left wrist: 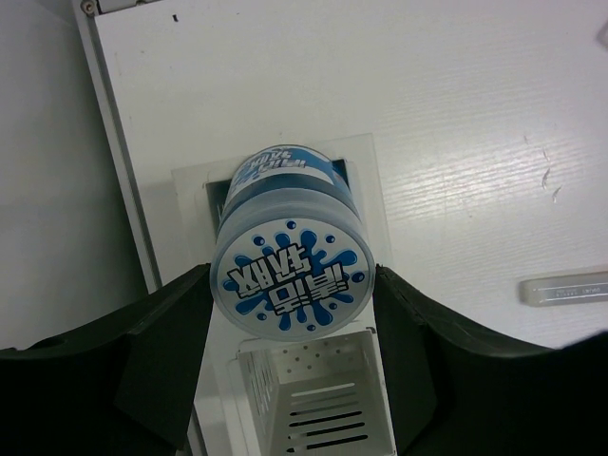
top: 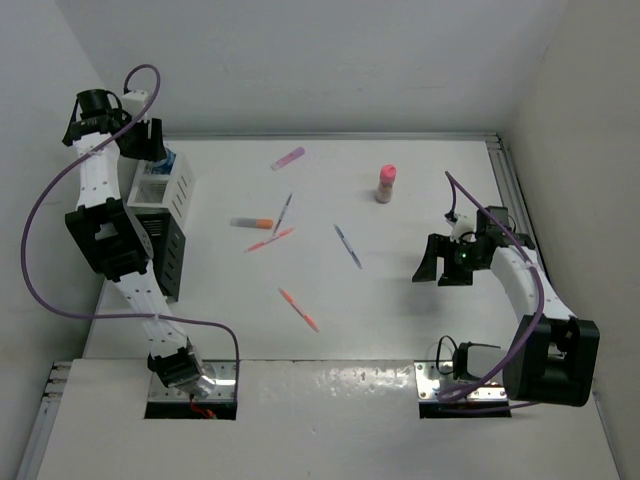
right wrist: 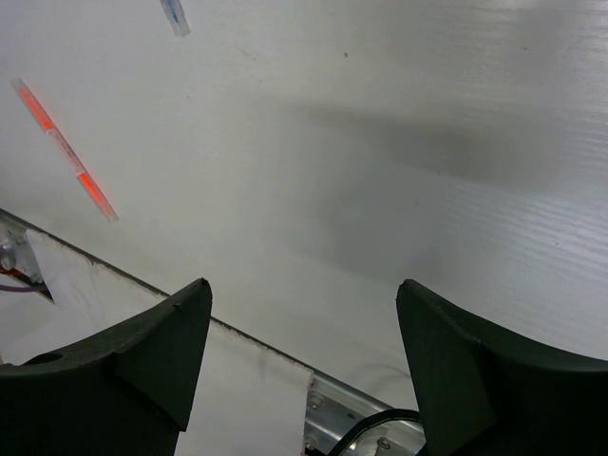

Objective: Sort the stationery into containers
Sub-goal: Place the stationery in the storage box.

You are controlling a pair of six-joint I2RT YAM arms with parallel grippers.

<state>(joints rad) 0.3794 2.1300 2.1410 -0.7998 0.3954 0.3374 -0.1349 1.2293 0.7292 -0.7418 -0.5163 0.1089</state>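
**Left tool**: closed on the blue-capped jar, with one finger against each side of the lid. The printed lid faces up toward the wrist camera. The jar is over the far end of the white organiser. Whether its base already rests inside a compartment cannot be told. The jar's own blue printed side label shows just behind the lid.

The black organiser stands just beside the white organiser, on its near side, at the left edge of the counter.

**Right tool**: open, with nothing between the fingers. It hangs over bare counter on the right side.

**Loose on the counter, apart from both organisers:**
- pink-capped bottle, upright, toward the far side
- pink marker
- blue-purple pen
- orange pen, nearest the arm bases
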